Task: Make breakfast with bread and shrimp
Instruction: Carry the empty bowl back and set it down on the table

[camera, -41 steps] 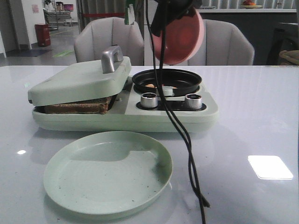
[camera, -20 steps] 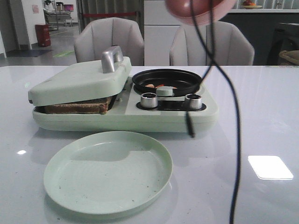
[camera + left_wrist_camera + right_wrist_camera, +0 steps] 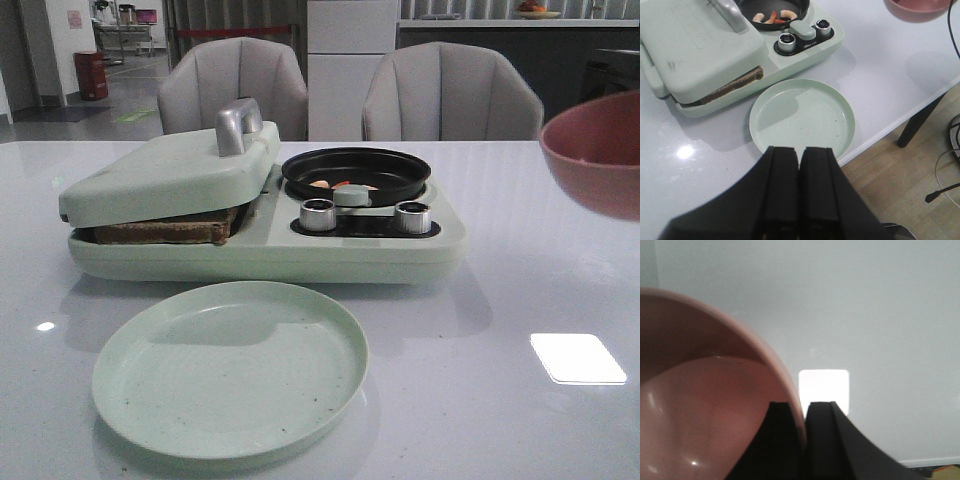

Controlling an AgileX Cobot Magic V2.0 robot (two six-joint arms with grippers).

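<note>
At the left of the white table [image 3: 520, 260], the pale green breakfast maker [image 3: 265, 235] sat with its hinged lid [image 3: 165, 175] lowered at a slant over the bread [image 3: 165, 228], whose brown crust edge showed in the gap between lid and base; how many slices lay under it could not be told. In front of the appliance lay an empty pale green plate [image 3: 230, 365], just beside its base. The left end effector [image 3: 799, 192] hung back over the near table edge with its 2 fingers pressed together and nothing between them. Toward the middle, the small black pan [image 3: 357, 172] on the appliance's right half held the shrimp [image 3: 774, 16], a few pink-orange curls resting on its floor, with 2 metal knobs [image 3: 365, 216] below it. At the far right, the right end effector [image 3: 804, 440] was clamped on the rim of the pink bowl [image 3: 598, 152], one finger inside the wall and one outside, holding it in the air, well apart from the appliance. The bowl looked empty, so the step in hand was likely setting it aside. To do that well, it should be lowered level onto bare table clear of the plate, and released only once its base rested flat.
</note>
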